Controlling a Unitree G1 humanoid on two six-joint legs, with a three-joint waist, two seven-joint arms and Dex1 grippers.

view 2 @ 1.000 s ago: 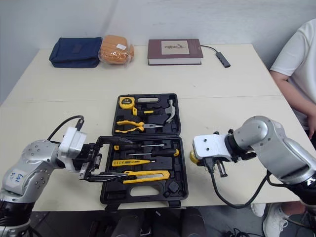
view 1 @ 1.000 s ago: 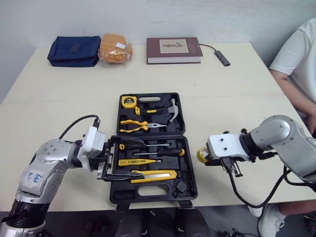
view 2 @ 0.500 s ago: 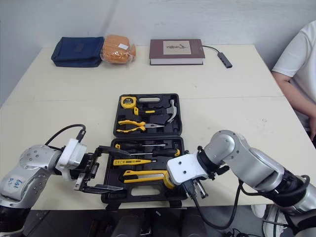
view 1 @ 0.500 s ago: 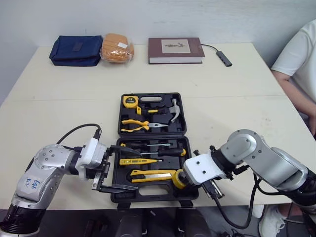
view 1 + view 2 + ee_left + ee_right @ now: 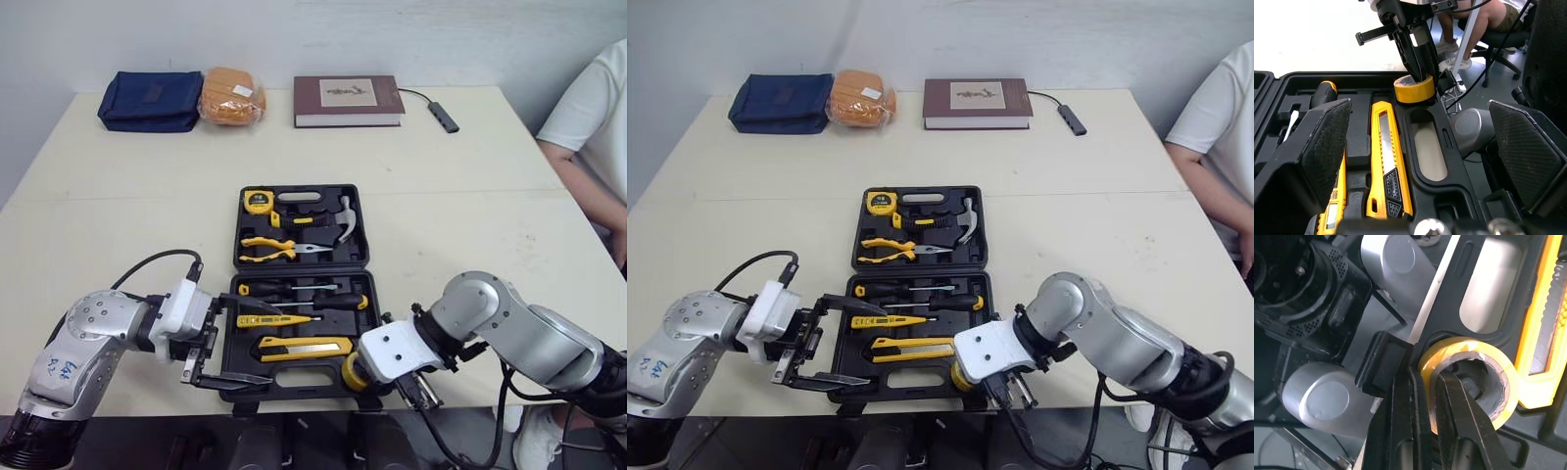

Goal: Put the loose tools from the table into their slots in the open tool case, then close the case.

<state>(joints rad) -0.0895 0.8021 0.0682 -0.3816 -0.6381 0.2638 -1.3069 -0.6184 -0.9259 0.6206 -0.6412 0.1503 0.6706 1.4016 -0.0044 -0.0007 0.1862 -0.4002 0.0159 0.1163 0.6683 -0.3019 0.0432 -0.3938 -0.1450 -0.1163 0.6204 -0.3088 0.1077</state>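
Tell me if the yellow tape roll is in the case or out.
In: tape roll sits at the tool case's near right corner, right gripper pinching its wall. Fully seated: cannot tell.

Navy pouch (image 5: 148, 100) touching orange packet (image 5: 231, 95), maroon book (image 5: 348, 100), grey cabled adapter (image 5: 442, 115), person in white shirt (image 5: 588, 122) at right edge

**Silver shells, white wrists, black jaws**

Clad in rounded silver-grey shells along the left arm (image 5: 93, 333) and the right arm (image 5: 509, 328), with black rings at the joints. Marked in blue handwriting on a white label (image 5: 64, 369) stuck to the left shell. Capped at each wrist by a boxy white block (image 5: 186, 307). Trailed by a thin black cable (image 5: 147, 266) looping off the left wrist, and a second cable (image 5: 502, 384) hanging under the right. Ended in black jaws: left fingers (image 5: 1325, 142) broad, faced with finely dotted pads; right fingers (image 5: 1403, 431) slim and smooth.
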